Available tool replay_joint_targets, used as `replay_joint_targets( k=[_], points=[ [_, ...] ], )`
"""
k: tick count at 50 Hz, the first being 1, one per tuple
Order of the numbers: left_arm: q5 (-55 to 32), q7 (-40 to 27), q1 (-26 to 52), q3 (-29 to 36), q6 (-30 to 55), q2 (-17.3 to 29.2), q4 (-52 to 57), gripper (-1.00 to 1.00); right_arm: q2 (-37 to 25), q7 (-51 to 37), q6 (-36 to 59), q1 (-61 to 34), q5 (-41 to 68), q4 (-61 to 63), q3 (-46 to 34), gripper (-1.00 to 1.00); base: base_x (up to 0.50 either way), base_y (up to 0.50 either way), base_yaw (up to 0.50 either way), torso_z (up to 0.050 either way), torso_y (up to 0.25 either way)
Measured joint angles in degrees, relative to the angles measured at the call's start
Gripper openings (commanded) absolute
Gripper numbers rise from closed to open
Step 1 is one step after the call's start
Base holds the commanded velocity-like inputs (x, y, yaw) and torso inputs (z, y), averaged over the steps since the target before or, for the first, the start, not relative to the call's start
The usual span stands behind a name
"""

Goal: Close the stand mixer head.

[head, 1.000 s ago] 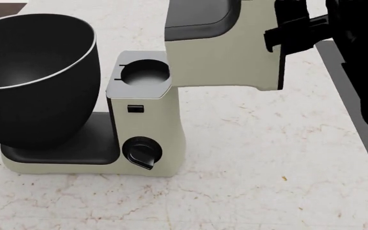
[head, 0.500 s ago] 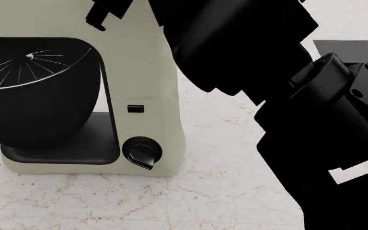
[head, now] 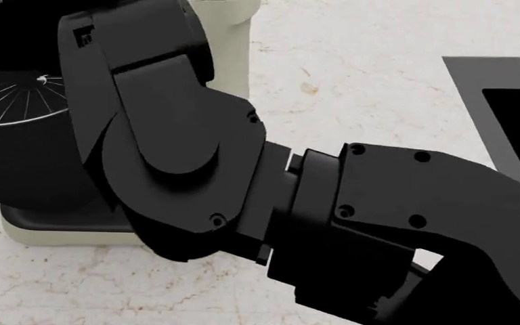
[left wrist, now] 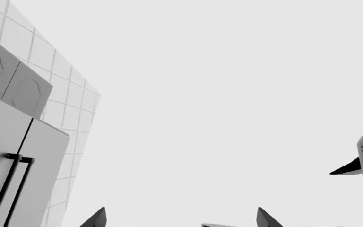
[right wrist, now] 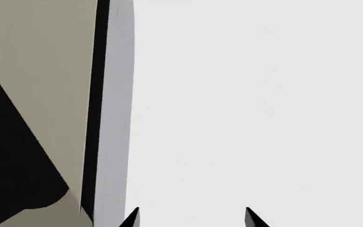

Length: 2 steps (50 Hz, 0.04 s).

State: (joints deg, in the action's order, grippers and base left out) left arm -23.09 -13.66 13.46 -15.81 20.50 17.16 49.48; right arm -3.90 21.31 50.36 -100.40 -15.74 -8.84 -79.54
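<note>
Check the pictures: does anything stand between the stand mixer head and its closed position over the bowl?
Nothing visible does. In the head view the stand mixer head has its whisk inside the mixing bowl, with nothing else showing there. The right arm hides the head's body and hinge.

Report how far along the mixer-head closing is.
Looks mostly done: the whisk sits inside the black bowl, so the stand mixer head appears lowered. In hand: the right arm stretches across the mixer, hiding the head. Left: confirming it is fully seated, which these views cannot show.
</note>
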Motion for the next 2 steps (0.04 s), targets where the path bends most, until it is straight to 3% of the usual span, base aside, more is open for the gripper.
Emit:
replay_joint_targets(
  k=[2],
  points=[
    [0.06,-0.03,-0.03,0.14,-0.07,0.04,-0.02,1.0,0.25,0.36,0.45,0.77,-3.09,0.43,-0.57,1.0,0.02,0.01,0.02,0.0,0.0]
  ],
)
